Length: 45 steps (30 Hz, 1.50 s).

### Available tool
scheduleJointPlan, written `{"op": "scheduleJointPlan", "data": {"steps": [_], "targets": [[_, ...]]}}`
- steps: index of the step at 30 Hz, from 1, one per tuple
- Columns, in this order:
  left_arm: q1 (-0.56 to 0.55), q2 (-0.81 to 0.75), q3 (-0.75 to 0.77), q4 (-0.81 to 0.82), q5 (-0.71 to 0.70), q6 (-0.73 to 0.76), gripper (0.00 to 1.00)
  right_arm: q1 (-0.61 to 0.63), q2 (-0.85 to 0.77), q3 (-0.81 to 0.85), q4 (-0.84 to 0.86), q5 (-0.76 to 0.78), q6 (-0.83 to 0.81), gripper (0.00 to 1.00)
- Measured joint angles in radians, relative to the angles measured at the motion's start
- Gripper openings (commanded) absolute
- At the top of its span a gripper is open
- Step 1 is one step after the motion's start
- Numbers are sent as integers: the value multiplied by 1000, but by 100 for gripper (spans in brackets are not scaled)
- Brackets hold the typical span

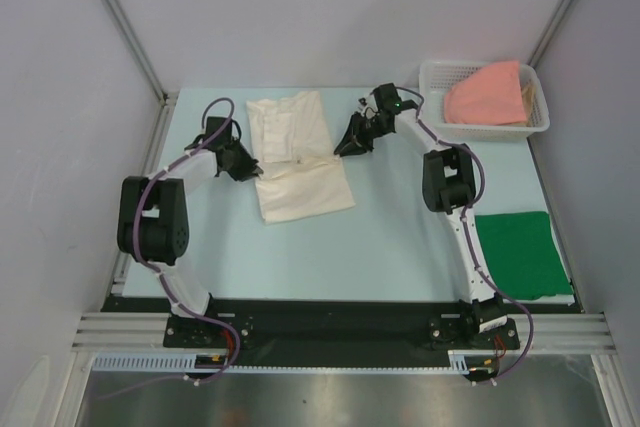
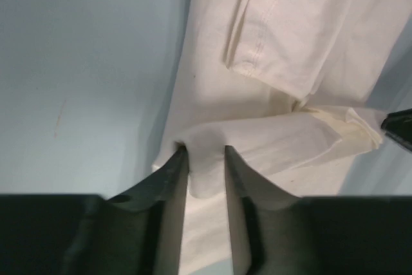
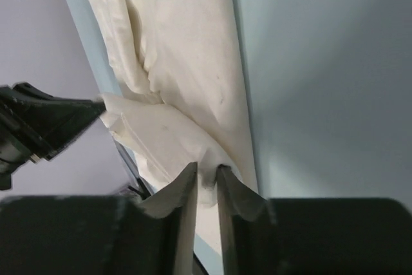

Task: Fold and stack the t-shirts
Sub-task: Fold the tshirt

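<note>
Cream-white shirt (image 1: 300,152) lies on the pale blue table (image 1: 390,237), far of centre, between the two pincers. Left pincer (image 1: 255,169) sits at the shirt's left edge, about mid-length; right pincer (image 1: 345,147) sits at its right edge, opposite. Left wrist view: the left pincer (image 2: 206,159) is slightly open and opening at the cream-white shirt (image 2: 290,30), with cloth just below the fingertips. Right wrist view: the right pincer (image 3: 206,175) is likewise slightly open at a fold of the same shirt (image 3: 187,37). A raised fold of cloth runs across from one pincer to the other. Count: three shirts, one basket, two arms. The pink shirt (image 1: 488,95) is in the white basket (image 1: 430,72) at the far right corner. The green shirt (image 1: 520,252) lies flat near the right edge, well apart from both pincers. Left arm: elbow raised, forearm reaching far and right. Right arm: elbow raised, forearm angled far and left toward the shirt.
</note>
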Motion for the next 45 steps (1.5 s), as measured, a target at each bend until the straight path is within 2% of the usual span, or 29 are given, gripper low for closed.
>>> {"op": "scheduleJointPlan", "data": {"steps": [1,2,3,5,7,9,13,14,15,17,18,20,21,24,27,31,37,38,40,41,42,44,45], "targets": [[1,1,2,-2,-3,12,48,-2,3,6,-2,1,2,40],[2,1,4,-8,-11,19,57,-4,11,26,-8,2,6,46],[2,1,11,-21,-27,32,70,-8,20,55,-15,9,8,51],[2,-3,41,-57,-74,64,73,-21,26,98,-29,22,14,53],[2,-32,59,-80,-113,95,68,-42,13,117,-37,49,13,55],[2,-90,60,-96,-132,122,60,-61,-33,66,-34,78,2,56],[-39,-277,-26,-40,-92,127,52,-71,-181,-133,-45,117,-31,52],[-61,-325,-69,-18,-68,120,45,-62,-219,-186,-41,118,-40,50],[-87,-366,-116,8,-46,113,40,-47,-256,-235,-40,117,-50,44],[-133,-417,-222,73,8,95,34,-6,-318,-330,-27,118,-71,39],[-147,-424,-264,93,36,85,32,21,-346,-377,-21,116,-82,28],[-159,-409,-347,131,80,66,30,72,-376,-440,-13,97,-101,19],[-159,-391,-374,132,87,63,30,97,-378,-461,-6,83,-105,10],[-154,-345,-405,131,95,60,30,138,-377,-526,19,44,-114,3],[-154,-335,-406,136,92,62,29,127,-352,-541,12,21,-132,3],[-152,-318,-409,143,62,70,22,89,-342,-589,33,18,-153,3],[-148,-315,-507,170,33,58,25,38,-355,-746,72,-18,-157,4],[-148,-327,-513,171,31,58,30,33,-367,-763,75,-17,-158,4],[-155,-363,-528,158,27,55,40,27,-402,-795,75,6,-164,11],[-159,-389,-534,142,22,55,53,24,-425,-814,72,25,-167,16],[-168,-435,-540,111,10,56,59,22,-453,-835,71,46,-169,25],[-183,-557,-549,33,-12,47,72,17,-531,-891,71,80,-163,34],[-188,-620,-549,0,-22,42,75,16,-571,-917,73,92,-154,41]]}}
